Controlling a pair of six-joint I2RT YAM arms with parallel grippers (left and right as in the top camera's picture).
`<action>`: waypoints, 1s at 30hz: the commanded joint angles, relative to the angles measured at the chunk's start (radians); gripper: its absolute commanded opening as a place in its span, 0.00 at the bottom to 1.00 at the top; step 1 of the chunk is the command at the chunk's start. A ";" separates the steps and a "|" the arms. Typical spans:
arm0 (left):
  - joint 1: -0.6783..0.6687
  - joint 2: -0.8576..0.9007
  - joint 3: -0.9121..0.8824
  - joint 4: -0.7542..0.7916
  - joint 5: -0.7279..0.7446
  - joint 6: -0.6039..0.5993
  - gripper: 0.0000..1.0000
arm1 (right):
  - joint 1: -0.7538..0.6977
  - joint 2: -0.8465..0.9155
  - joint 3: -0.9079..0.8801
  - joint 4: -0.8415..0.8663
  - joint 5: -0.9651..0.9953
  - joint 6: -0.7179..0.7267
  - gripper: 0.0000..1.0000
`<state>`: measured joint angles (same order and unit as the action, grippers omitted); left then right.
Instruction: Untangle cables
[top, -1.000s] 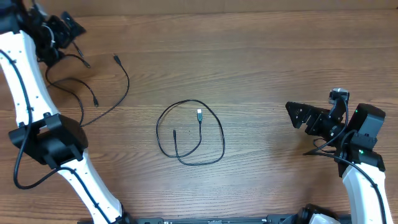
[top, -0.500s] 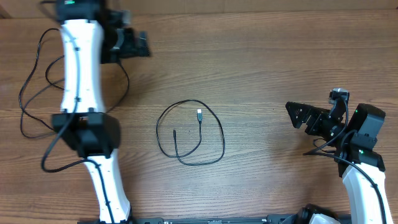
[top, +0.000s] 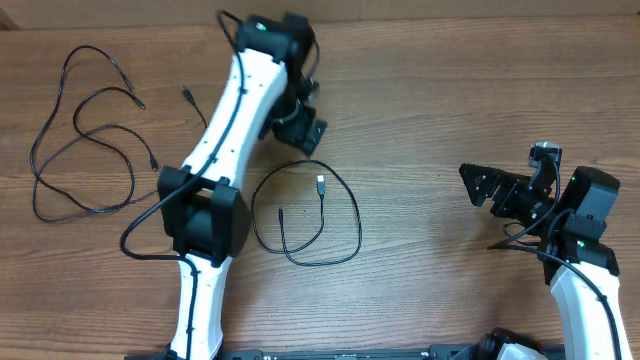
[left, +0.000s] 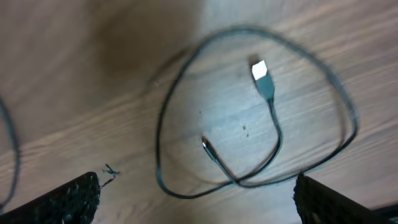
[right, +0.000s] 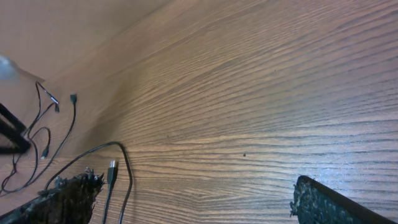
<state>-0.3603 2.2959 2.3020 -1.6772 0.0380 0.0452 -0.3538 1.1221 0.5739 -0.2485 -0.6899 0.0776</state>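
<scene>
1. Cables lie in two places: a thin black looped cord with a silver plug (top: 320, 186) at mid-table, and a loose tangle of thin black cords (top: 110, 92) far to the left.
2. Left gripper (top: 303, 130) hovers just beside the loop, fingers wide apart and empty. The right gripper (top: 482, 186) sits well apart, likewise spread and empty.
3. Pinching where the cord crosses itself could tighten the loop.
4. A misjudged descent could miss the thin cord and scrape the brown wooden table (top: 450, 90).

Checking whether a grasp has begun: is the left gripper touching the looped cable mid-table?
Apart. The overhead view shows bare wood between the left gripper and the top of the looped cable; the jaws stand open.
</scene>
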 joint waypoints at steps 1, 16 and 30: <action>-0.020 -0.007 -0.138 0.027 -0.045 0.031 1.00 | -0.006 0.002 0.009 -0.001 0.008 -0.008 1.00; -0.018 -0.007 -0.387 0.217 -0.063 0.017 1.00 | -0.006 0.002 0.009 -0.003 0.008 -0.008 1.00; -0.018 -0.007 -0.478 0.330 -0.064 0.000 0.36 | -0.006 0.002 0.009 -0.012 0.009 -0.008 1.00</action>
<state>-0.3840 2.2959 1.8336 -1.3514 -0.0219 0.0494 -0.3538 1.1221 0.5739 -0.2630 -0.6884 0.0772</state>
